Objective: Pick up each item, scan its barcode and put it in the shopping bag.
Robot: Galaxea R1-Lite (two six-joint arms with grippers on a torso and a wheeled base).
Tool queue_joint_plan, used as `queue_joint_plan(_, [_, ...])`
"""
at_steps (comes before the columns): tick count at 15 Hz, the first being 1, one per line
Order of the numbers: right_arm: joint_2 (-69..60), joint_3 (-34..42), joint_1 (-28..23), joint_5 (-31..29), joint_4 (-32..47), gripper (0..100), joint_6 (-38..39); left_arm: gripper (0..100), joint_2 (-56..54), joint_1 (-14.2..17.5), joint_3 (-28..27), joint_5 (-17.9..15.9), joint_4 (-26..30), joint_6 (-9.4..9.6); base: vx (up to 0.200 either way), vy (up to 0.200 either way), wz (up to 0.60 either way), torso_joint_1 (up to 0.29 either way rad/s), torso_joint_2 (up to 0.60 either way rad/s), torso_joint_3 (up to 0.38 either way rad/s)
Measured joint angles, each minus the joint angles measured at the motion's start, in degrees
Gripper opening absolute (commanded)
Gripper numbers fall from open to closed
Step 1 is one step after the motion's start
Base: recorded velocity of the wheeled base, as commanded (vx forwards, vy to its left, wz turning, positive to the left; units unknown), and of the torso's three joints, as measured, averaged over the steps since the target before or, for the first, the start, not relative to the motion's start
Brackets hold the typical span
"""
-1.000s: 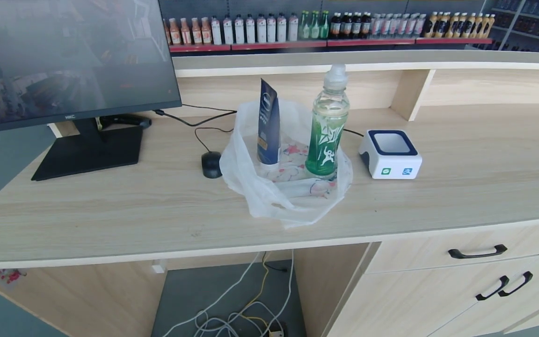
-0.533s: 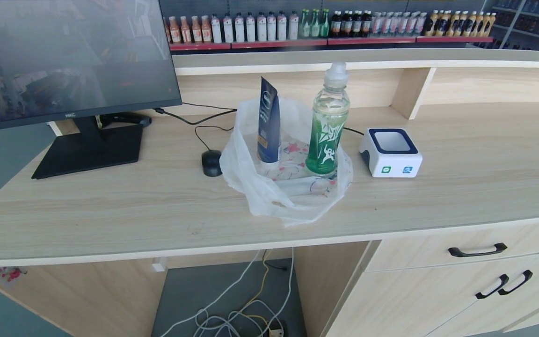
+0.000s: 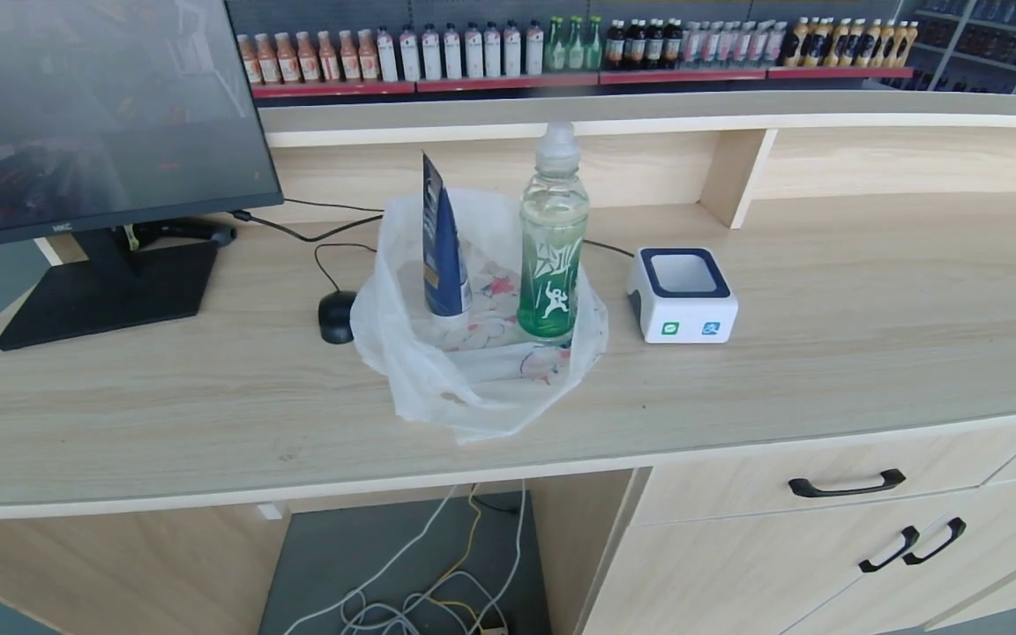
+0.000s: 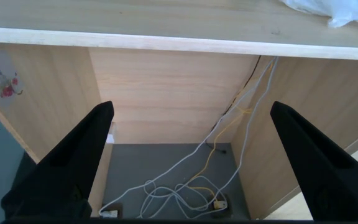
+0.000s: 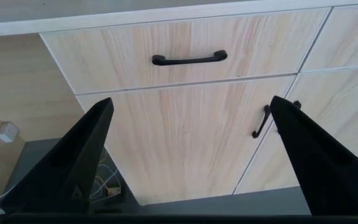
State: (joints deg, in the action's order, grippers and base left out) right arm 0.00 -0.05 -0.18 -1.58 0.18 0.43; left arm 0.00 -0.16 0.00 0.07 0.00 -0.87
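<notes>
A white translucent shopping bag point(image 3: 473, 379) lies spread open in the middle of the wooden counter point(image 3: 870, 291). Inside it, a dark blue tube point(image 3: 443, 242) stands upright on the left and a green drink bottle point(image 3: 552, 238) on the right. Just right of the bag sits the white barcode scanner point(image 3: 683, 294) with its dark-rimmed window facing up. My left gripper point(image 4: 191, 168) hangs open below the counter's front edge, facing the cable recess; a corner of the bag point(image 4: 340, 9) shows above it. My right gripper point(image 5: 191, 165) is open, low in front of the drawers.
A monitor point(image 3: 93, 106) on a black stand occupies the counter's left, with a black mouse point(image 3: 336, 316) beside the bag. A raised shelf point(image 3: 649, 110) runs along the back. Drawers with black handles point(image 5: 189, 60) sit under the counter's right; loose cables point(image 4: 185, 193) lie on the floor.
The whole head picture has slid to the left, so the camera has turned. The bag, tube, bottle and scanner keep their places on the counter.
</notes>
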Motion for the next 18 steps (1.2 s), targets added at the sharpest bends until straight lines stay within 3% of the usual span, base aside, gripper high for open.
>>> queue_joint_plan(13, [0.0,0.0,0.0,0.0,0.0,100,-0.2,100,0.0,0.1,0.0,0.0,-0.2,-0.22,0.000,-0.200,0.00,0.002,0.00,0.002])
queue_joint_plan(18, [0.0,0.0,0.0,0.0,0.0,100,-0.2,100,0.0,0.0,0.0,0.0,0.0,-0.02,0.000,0.000,0.00,0.000,0.00,0.000])
